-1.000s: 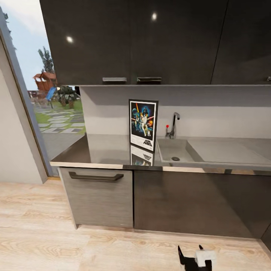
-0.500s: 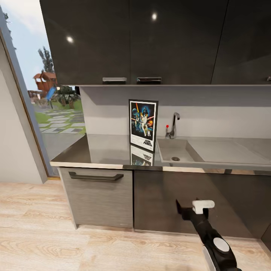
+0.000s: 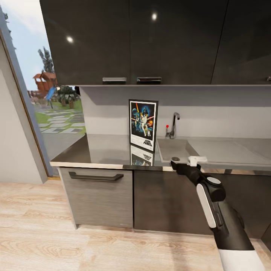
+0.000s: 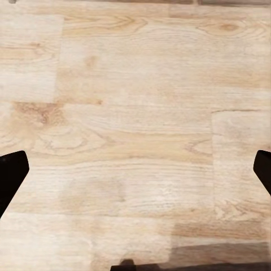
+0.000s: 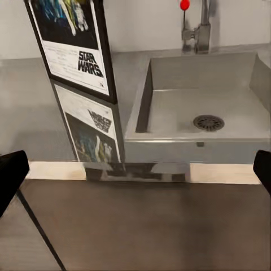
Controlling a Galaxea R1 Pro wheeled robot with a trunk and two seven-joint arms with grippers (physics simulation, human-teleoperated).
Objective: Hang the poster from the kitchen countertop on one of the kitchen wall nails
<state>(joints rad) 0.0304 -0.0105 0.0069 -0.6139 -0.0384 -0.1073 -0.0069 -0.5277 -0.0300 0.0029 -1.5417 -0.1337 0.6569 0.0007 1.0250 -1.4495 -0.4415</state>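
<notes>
Poster [image 3: 143, 124] stands upright on the grey tabletop [image 3: 105, 150], just left of the sink basin [image 3: 174, 150], its back toward the light grey wall, though we cannot tell whether it leans on that wall or stands clear of it. Its mirror image lies on the glossy slab directly in front of it. In the right wrist view we see the poster [image 5: 73, 45] lower part with the black "STAR WARS" title, the reflection beneath it, the basin [image 5: 197, 107] with its round drain, and the chrome tap [image 5: 200, 28] with a red knob beside it at the wall. Our right hand [image 3: 184, 162] is raised in front of the tabletop's front edge, level with the basin and to the right of the poster, apart from it; its two dark fingers sit at the far sides of the wrist picture, spread wide and grasping nothing. Our left hand [image 4: 135, 175] looks down on pale wooden floor [image 4: 135, 113], and its fingers likewise stand wide apart, released. Below the slab are dark grey cabinets [image 3: 98, 199], one with a long dark handle, and glossy black cupboards [image 3: 150, 41] hang above. A window [image 3: 52, 94] at the left looks out on a garden.
</notes>
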